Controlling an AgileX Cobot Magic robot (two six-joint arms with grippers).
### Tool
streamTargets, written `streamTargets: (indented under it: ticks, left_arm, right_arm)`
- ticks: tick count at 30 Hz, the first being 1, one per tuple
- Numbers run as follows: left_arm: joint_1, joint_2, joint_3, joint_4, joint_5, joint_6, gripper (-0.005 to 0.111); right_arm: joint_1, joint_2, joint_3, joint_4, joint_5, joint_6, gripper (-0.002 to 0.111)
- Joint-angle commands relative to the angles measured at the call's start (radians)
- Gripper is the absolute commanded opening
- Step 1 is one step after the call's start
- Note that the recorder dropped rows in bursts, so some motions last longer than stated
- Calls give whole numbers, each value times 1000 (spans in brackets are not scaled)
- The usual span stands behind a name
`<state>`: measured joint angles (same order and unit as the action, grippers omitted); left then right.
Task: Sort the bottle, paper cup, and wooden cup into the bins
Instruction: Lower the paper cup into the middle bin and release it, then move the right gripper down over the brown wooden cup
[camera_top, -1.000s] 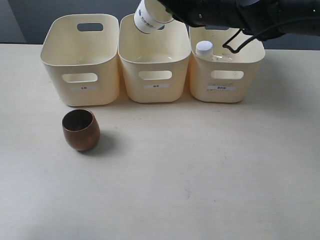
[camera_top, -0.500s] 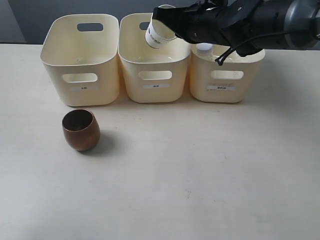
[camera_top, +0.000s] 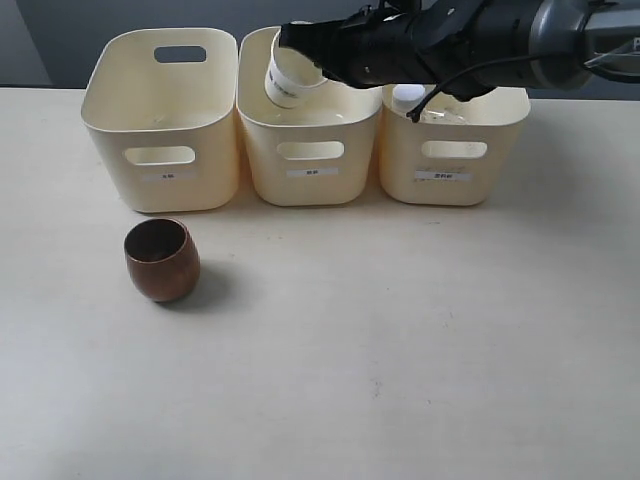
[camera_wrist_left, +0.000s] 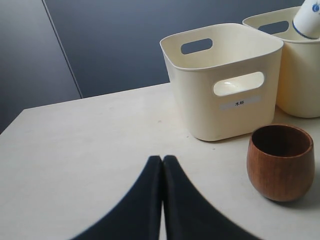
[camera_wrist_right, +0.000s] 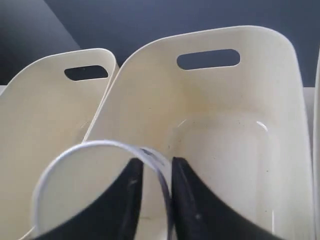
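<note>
The white paper cup hangs tilted over the middle bin, its base below the rim. My right gripper straddles the cup's wall; in the right wrist view the gripper has its jaws a little apart, and the paper cup's wall lies against one finger with a gap to the other. The bottle's white cap shows inside the right bin. The wooden cup stands upright on the table before the left bin. My left gripper is shut and empty, short of the wooden cup.
The three bins stand side by side at the table's back edge. The left bin shows nothing inside. The right arm stretches across the right bin. Bare tabletop lies in front of the bins.
The right arm has swung left and down, carrying the paper cup from above the bins' rims into the mouth of the middle bin. The wooden cup and bottle have not moved.
</note>
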<state>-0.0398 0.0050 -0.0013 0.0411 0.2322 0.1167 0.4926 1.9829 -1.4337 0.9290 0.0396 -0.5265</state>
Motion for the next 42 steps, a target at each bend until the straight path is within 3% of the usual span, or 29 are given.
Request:
streamTargets:
  ticks: [1, 8, 14, 29, 42]
  left_arm:
    - [-3, -5, 1, 0, -1, -2, 0]
    - [-3, -5, 1, 0, -1, -2, 0]
    - [-3, -5, 1, 0, -1, -2, 0]
    - [-3, -5, 1, 0, -1, -2, 0]
    - [-3, -5, 1, 0, -1, -2, 0]
  right_arm:
    - [-4, -2, -7, -17, 9, -8, 56]
    - [-4, -2, -7, -15, 73, -6, 54]
    - [-4, -50, -7, 51, 327, 7, 54]
    - [43, -122, -7, 101, 626, 7, 54]
    - [213, -122, 0, -2, 554, 63, 54]
